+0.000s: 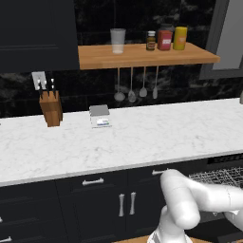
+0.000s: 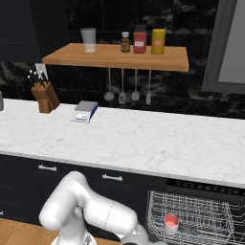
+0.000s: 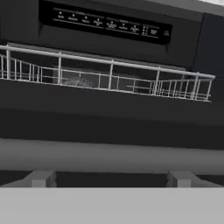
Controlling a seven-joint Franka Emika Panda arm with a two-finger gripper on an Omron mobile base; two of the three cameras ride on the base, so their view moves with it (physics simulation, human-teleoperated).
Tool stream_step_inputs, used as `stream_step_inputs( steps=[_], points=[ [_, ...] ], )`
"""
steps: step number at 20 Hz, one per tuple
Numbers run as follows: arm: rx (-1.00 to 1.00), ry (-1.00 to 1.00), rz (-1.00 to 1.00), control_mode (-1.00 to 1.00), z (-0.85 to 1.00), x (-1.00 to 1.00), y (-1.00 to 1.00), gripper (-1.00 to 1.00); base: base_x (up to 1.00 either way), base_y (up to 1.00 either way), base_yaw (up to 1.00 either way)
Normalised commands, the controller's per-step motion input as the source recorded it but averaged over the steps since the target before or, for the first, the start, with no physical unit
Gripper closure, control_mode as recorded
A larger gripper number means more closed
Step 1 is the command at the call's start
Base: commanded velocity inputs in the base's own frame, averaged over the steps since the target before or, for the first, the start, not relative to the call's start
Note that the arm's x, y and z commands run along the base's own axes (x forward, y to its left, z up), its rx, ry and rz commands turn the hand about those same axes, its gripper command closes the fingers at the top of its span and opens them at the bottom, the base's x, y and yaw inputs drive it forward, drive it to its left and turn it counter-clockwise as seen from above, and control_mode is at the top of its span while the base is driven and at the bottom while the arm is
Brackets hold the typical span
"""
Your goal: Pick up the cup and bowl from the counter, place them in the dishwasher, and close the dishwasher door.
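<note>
Gripper low in front of the open dishwasher, cup already in the rack.

My gripper (image 3: pixel 110 179) has its two blunt grey fingertips spread wide with nothing between them, facing the dishwasher's (image 3: pixel 109 118) flat dark front; at 12 o'clock run the silvery wire rack (image 3: pixel 109 76) and a glossy control strip (image 3: pixel 105 24). In the right base view the small squat red cup (image 2: pixel 171 221) stands upright in the mesh rack at 5 o'clock, below the white grey-veined marble bench (image 2: pixel 143 139).
</note>
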Motion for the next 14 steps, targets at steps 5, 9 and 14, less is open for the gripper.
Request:
stream_step_inputs(
  steps=[5, 9, 14],
  points=[
    [0.08, 0.0, 0.0, -1.0, -0.81, 0.1, -0.59, -1.0, 0.0, 0.0, 0.0],
    [0.01, -0.08, 0.0, -1.0, -0.74, 0.58, -0.07, -1.0, 0.0, 0.0, 0.0],
    [0.01, -0.27, 0.07, -1.0, -0.18, 0.74, 0.0, -1.0, 0.0, 0.0, 0.0]
  ],
)
